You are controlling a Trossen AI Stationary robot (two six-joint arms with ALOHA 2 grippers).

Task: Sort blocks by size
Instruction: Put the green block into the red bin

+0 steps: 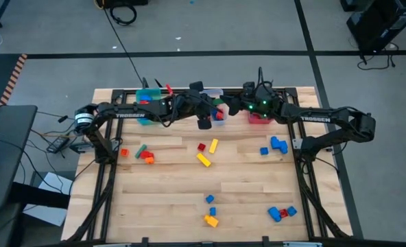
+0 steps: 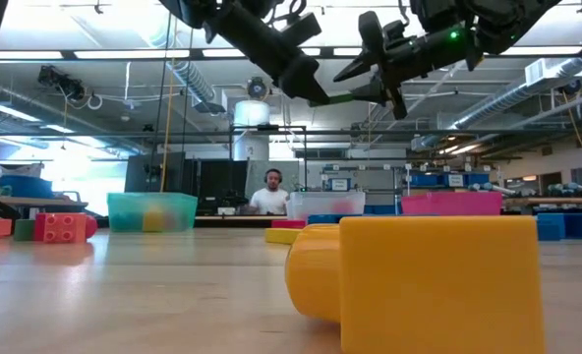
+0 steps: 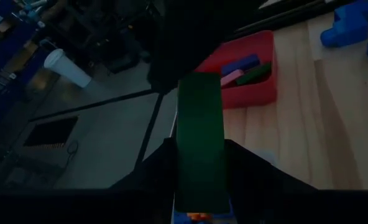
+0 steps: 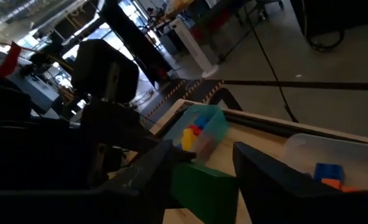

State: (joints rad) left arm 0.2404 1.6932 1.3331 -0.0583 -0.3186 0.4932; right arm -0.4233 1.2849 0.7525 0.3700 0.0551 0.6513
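Both arms are matte black with white TROSSEN lettering along their links; the right arm (image 1: pixel 326 123) shows green lights near its wrist, black cables trailing.

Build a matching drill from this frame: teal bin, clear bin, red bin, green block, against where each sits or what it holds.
Things:
1. teal bin
2. clear bin
3. red bin
4. green block

Place or state:
A. gripped in the left end effector
B. holds a pink block
C. middle of the bin row
D. holds yellow blocks

Pairs: 1-D, 2-C, 3-B, 4-A
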